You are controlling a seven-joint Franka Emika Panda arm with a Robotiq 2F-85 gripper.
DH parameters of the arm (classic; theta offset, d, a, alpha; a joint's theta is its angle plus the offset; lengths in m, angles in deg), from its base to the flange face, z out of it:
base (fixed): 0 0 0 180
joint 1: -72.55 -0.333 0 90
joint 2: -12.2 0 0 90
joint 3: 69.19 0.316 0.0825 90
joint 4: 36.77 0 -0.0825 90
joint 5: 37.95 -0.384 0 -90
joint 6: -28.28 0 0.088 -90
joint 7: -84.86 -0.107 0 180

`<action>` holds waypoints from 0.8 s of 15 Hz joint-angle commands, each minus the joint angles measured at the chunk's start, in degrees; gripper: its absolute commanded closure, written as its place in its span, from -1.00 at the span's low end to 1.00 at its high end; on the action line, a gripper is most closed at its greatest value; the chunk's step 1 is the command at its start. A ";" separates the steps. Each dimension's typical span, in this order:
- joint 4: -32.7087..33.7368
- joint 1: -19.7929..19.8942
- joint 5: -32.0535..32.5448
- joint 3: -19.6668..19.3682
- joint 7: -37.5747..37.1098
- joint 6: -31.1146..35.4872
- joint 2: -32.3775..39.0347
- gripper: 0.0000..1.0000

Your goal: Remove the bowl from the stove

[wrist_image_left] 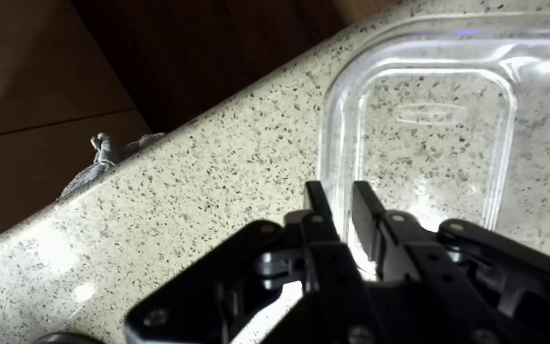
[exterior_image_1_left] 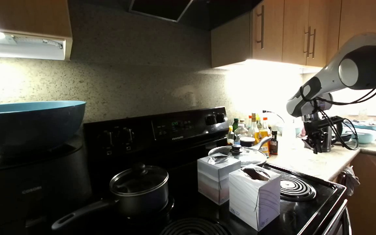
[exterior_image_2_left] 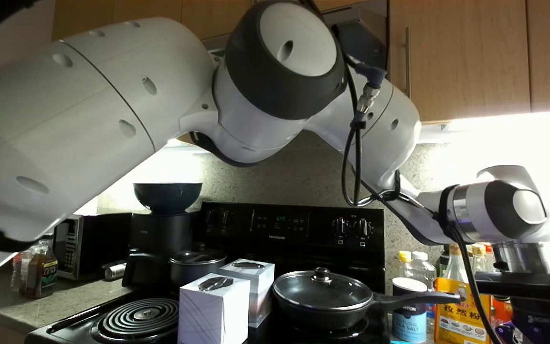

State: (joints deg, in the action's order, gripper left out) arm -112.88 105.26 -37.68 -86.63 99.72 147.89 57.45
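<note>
The bowl (wrist_image_left: 437, 148), a clear, shiny, rounded-corner glassy dish with bright glints, sits on the speckled counter in the wrist view. I cannot make it out in either exterior view. My gripper (wrist_image_left: 338, 191) is over its near-left side wall. The fingers are a little apart, and the wall shows through the gap between them with nothing visibly clamped. In an exterior view my gripper (exterior_image_1_left: 317, 150) hangs over the counter beyond the stove's right side. The black stove (exterior_image_1_left: 305, 209) shows a bare coil at its front right; it shows in an exterior view (exterior_image_2_left: 287, 223).
Two tissue boxes (exterior_image_1_left: 255, 199) (exterior_image_1_left: 219, 178), a lidded pan (exterior_image_2_left: 325, 310) and a lidded pot (exterior_image_1_left: 140, 192) stand on the stove. Several bottles (exterior_image_1_left: 259, 133) stand on the counter (exterior_image_1_left: 289, 160). A teal basin (exterior_image_1_left: 31, 127) sits high at left. The counter edge (wrist_image_left: 184, 138) borders a drop.
</note>
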 commanded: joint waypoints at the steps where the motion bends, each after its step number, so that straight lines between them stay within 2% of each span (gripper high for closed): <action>1: 2.62 0.52 1.99 0.33 -1.40 -0.93 1.72 -0.06; 5: 1.64 -0.28 0.67 -0.69 -1.05 -0.30 0.67 -0.56; 8: -2.33 -1.01 0.12 -0.61 -1.04 1.39 -3.88 -0.95; 12: -8.87 -3.29 0.90 -1.45 -2.72 0.64 -11.74 -1.00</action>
State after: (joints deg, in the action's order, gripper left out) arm -112.94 104.26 -37.44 -87.23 98.85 148.15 53.95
